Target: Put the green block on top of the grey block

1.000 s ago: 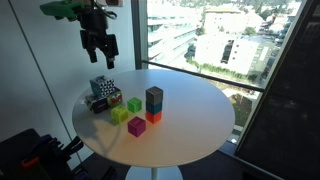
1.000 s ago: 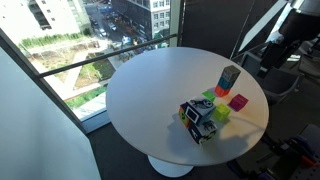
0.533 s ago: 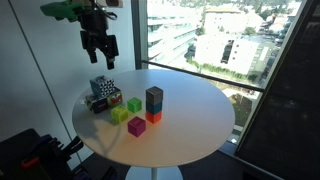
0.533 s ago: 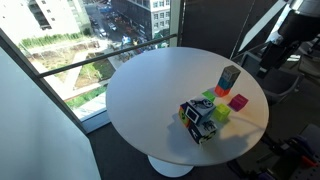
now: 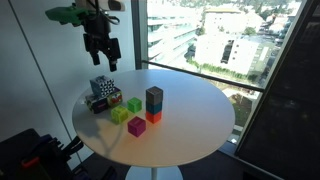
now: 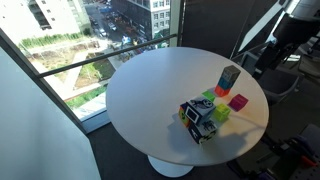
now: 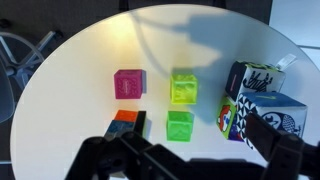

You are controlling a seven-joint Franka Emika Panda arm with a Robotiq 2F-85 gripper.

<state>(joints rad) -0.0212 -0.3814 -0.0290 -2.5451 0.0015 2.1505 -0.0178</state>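
The green block (image 5: 134, 104) sits on the round white table, apart from the other blocks, and shows in the wrist view (image 7: 180, 125). The grey block (image 5: 154, 97) stands on a teal cube, on top of an orange-red cube (image 5: 153, 116). In the wrist view the grey block (image 7: 139, 124) is partly hidden by my fingers. It also shows in an exterior view (image 6: 229, 77). My gripper (image 5: 103, 58) hangs open and empty high above the table's far left side. In the wrist view my gripper (image 7: 190, 165) has its dark fingers spread along the bottom edge.
A yellow-lime cube (image 5: 120, 114) and a magenta cube (image 5: 137, 127) lie near the green block. A larger black-and-white patterned cube (image 5: 102, 92) stands at the table's left. The table rim (image 5: 200, 150) is close to a window railing (image 5: 200, 72).
The gripper has barely moved, still high above the table. The blocks have not moved.
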